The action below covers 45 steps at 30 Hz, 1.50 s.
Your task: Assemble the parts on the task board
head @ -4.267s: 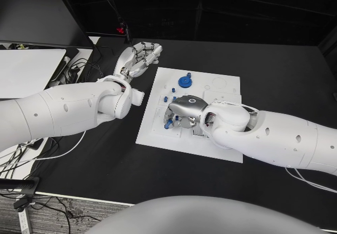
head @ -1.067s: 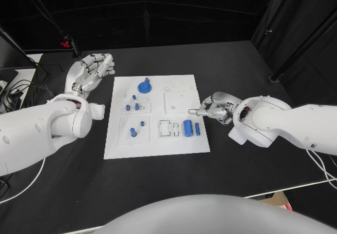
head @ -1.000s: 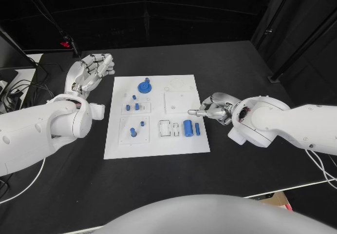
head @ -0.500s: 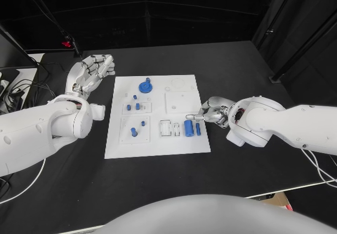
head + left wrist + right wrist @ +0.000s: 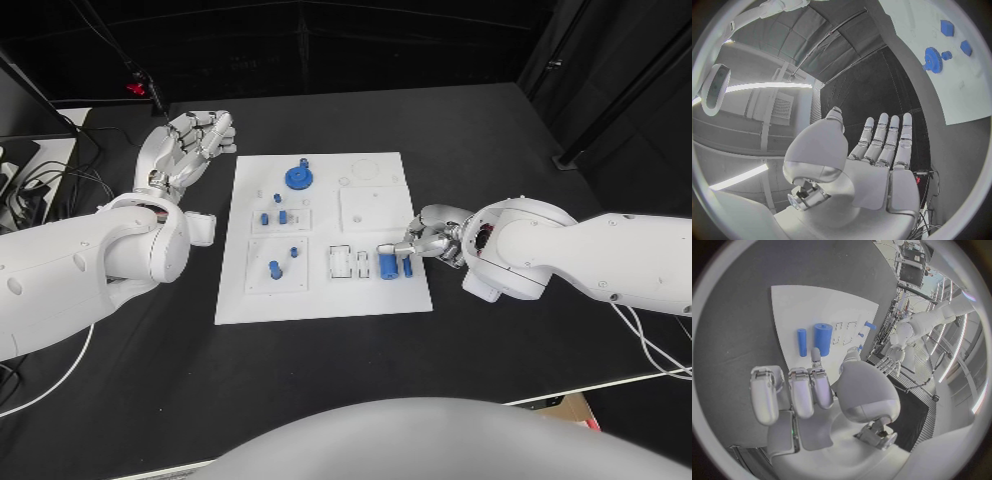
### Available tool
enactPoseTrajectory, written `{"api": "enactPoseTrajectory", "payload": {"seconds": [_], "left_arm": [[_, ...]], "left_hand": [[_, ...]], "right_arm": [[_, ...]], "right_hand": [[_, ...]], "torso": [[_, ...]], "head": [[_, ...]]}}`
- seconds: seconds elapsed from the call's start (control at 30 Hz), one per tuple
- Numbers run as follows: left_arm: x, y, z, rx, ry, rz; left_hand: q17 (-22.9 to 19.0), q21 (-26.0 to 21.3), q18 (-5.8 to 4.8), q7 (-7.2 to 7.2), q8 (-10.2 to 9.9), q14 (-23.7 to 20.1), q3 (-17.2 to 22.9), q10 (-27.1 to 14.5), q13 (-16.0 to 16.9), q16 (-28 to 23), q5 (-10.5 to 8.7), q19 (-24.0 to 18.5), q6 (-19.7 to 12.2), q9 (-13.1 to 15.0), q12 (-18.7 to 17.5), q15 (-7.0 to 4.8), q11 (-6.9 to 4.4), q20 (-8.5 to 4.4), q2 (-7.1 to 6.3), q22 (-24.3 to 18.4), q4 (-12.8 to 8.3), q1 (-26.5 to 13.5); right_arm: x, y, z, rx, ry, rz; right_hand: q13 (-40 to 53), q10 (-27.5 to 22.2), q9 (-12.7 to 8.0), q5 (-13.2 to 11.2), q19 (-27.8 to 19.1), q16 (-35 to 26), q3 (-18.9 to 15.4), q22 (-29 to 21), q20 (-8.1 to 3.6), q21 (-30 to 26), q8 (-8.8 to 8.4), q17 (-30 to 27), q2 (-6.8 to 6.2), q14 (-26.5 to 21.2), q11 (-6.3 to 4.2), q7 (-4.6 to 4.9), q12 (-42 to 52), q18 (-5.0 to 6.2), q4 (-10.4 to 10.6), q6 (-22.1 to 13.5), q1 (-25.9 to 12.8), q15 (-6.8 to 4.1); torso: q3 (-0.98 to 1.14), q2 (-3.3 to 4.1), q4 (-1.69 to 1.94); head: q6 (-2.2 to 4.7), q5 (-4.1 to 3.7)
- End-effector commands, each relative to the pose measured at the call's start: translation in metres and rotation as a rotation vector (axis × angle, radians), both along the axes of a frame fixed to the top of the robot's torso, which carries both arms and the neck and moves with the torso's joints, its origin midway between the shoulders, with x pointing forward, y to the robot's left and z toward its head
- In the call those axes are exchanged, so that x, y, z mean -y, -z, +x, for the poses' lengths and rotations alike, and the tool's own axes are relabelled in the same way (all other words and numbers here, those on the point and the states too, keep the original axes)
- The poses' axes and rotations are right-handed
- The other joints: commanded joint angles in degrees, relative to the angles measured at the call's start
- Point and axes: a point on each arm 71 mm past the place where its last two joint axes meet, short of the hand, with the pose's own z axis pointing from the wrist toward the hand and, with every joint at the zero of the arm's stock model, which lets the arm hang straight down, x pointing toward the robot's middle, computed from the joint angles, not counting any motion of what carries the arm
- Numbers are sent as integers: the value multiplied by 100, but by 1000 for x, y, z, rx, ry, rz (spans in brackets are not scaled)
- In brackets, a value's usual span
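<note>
The white task board [image 5: 320, 292] lies mid-table. On it are a blue gear [image 5: 299, 178], several small blue pieces [image 5: 274, 269] and, near its right edge, a thick blue cylinder [image 5: 387, 263] beside a thin one [image 5: 408, 265]. My right hand [image 5: 430, 238] hovers at the board's right edge and holds nothing. One finger [image 5: 816, 354] reaches to the far end of the thick cylinder [image 5: 822, 339], with the thin cylinder [image 5: 802, 342] alongside; contact is unclear. My left hand [image 5: 180, 150] is off the board's far left corner, fingers [image 5: 882, 137] partly curled, empty.
Black table [image 5: 476, 150] surrounds the board on all sides. Cables [image 5: 36, 180] lie at the far left edge beside my left arm. The gear [image 5: 932, 59] and small pieces [image 5: 946, 27] also appear in the left wrist view.
The camera view shifted since the oldest frame, when my right hand was over the board. Over the last second the right hand slid nearer along the board's right edge to the blue cylinders. The left hand stayed put.
</note>
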Motion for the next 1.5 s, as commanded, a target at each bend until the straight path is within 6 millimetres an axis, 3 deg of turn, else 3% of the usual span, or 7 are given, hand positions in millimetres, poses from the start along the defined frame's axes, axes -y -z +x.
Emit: {"api": "enactPoseTrajectory", "payload": {"seconds": [0.03,0.2,0.47,0.6,0.77,1.5], "left_arm": [[1,-7,-2,88,26,-20],[1,-7,-2,88,26,-20],[1,-7,-2,88,24,-19],[2,-7,-2,87,28,-20],[2,-6,-2,87,28,-20],[2,-6,-1,85,28,-20]], "left_hand": [[-6,32,-23,756,35,-18,-39,-48,-6,40,39,28,-35,-6,29,-21,-12,-2,5,-5,-3,58],[-13,31,-24,757,36,-21,-42,-51,-6,44,45,26,-38,-7,32,-20,-12,-2,11,-7,-3,63],[-15,31,-24,757,37,-21,-43,-51,-6,46,47,26,-39,-7,34,-20,-11,-2,13,-8,-2,65],[-17,31,-25,757,37,-22,-44,-52,-6,47,49,25,-40,-7,34,-20,-11,-2,15,-9,-2,66],[-17,31,-25,757,37,-22,-44,-52,-6,47,49,25,-40,-7,34,-20,-11,-2,15,-9,-2,66],[-17,31,-25,757,37,-22,-44,-52,-6,47,49,25,-40,-7,34,-20,-11,-2,15,-9,-2,66]], "right_arm": [[-1,3,-1,-46,-31,-39],[-1,5,0,-57,-32,-50],[-6,7,4,-59,-43,-50],[-10,7,5,-60,-53,-48],[-13,8,7,-63,-58,-47],[-32,24,22,-106,-62,-58]], "right_hand": [[1507,617,5,-24,595,14,50,1508,-49,19,8,1508,11,585,-40,-44,14,-41,0,-7,-65,-34],[1507,617,5,-36,595,14,70,1508,-48,19,-1,1508,52,585,-41,-46,14,-41,-5,0,-65,-33],[1507,617,6,-38,595,14,93,1508,-46,19,-10,1508,109,585,-45,-50,14,-41,-11,15,-55,-30],[1507,617,6,-37,595,14,94,1508,-46,19,-11,1508,110,585,-45,-50,14,-41,-11,16,-55,-30],[1507,617,6,-35,595,14,97,1508,-46,19,-11,1508,117,585,-46,-51,14,-41,-12,19,-51,-30],[1507,617,2,45,595,14,167,1508,-46,19,-61,1508,215,585,-54,-59,14,-41,-35,63,140,-31]], "torso": [[0,-4,-2],[5,-1,5],[4,-3,-17],[4,1,6],[-1,-1,-13],[-2,2,-7]], "head": [[-5,17],[-4,29],[-9,70],[-9,50],[-9,78],[-9,49]]}}
